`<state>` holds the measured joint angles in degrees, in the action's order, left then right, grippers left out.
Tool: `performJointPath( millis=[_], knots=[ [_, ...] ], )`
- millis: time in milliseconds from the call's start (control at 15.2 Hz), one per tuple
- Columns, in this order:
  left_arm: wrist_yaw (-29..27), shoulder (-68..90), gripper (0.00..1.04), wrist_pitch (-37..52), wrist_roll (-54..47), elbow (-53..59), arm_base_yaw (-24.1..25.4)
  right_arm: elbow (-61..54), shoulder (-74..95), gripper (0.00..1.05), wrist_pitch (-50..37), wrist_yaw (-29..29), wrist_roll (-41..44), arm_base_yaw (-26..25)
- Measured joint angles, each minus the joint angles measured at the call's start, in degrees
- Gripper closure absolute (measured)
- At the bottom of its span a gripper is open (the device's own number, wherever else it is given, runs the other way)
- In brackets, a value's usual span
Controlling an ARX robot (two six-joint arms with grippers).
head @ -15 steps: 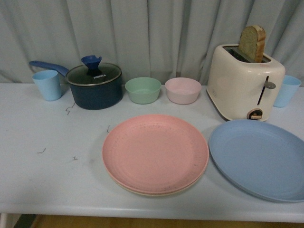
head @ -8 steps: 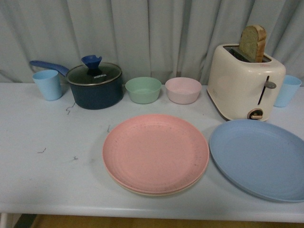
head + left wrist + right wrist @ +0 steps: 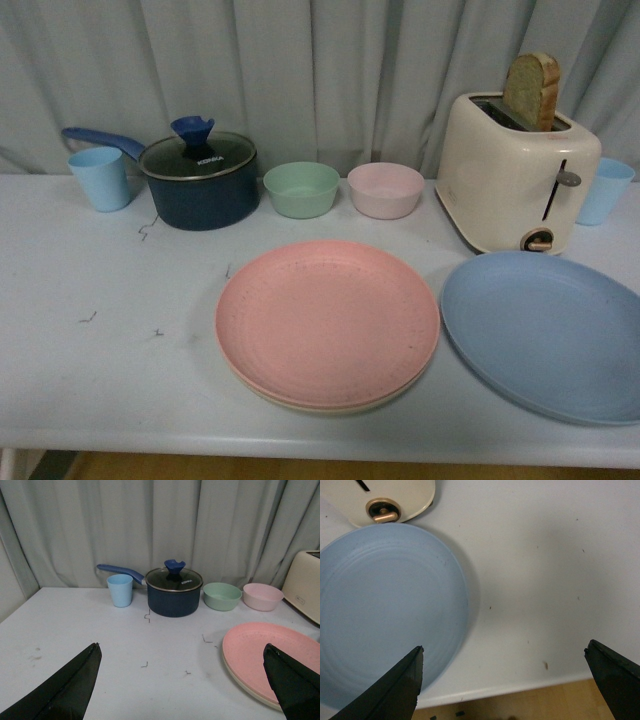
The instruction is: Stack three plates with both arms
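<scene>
Item: pink plate (image 3: pixel 327 320), resting on the cream plate (image 3: pixel 340 408), mid-surface (image 3: pixel 110 370).
Item: blue plate (image 3: pixel 545 335), flat and alone, right of that pair, just in front of the toaster (image 3: pixel 515 185), near the surface's front edge.
Item: my left pincer (image 3: pixel 181 649) and right pincer (image 3: pixel 503 651), both spread wide, empty.
Hazard, by my judgement: the flat rim offers little purchase, so a nudge could slide the blue plate off the edge or against the toaster.
</scene>
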<state>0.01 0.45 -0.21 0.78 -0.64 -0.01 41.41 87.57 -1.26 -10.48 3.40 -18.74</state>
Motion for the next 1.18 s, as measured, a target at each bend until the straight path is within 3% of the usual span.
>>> performJointPath(
  millis=[459,852,1180],
  knots=[
    [0.0,0.0,0.07,0.0,0.0,0.0,0.0,20.22,27.85,0.06,-2.73,3.89,1.18,5.88],
    [0.0,0.0,0.07,0.0,-0.02,0.0,0.0,25.42,38.69,0.08,-3.37,7.32,0.46,9.49],
    [0.0,0.0,0.07,0.0,0.0,0.0,0.0,24.72,38.73,0.62,-5.09,8.98,-0.42,10.12]
  ],
)
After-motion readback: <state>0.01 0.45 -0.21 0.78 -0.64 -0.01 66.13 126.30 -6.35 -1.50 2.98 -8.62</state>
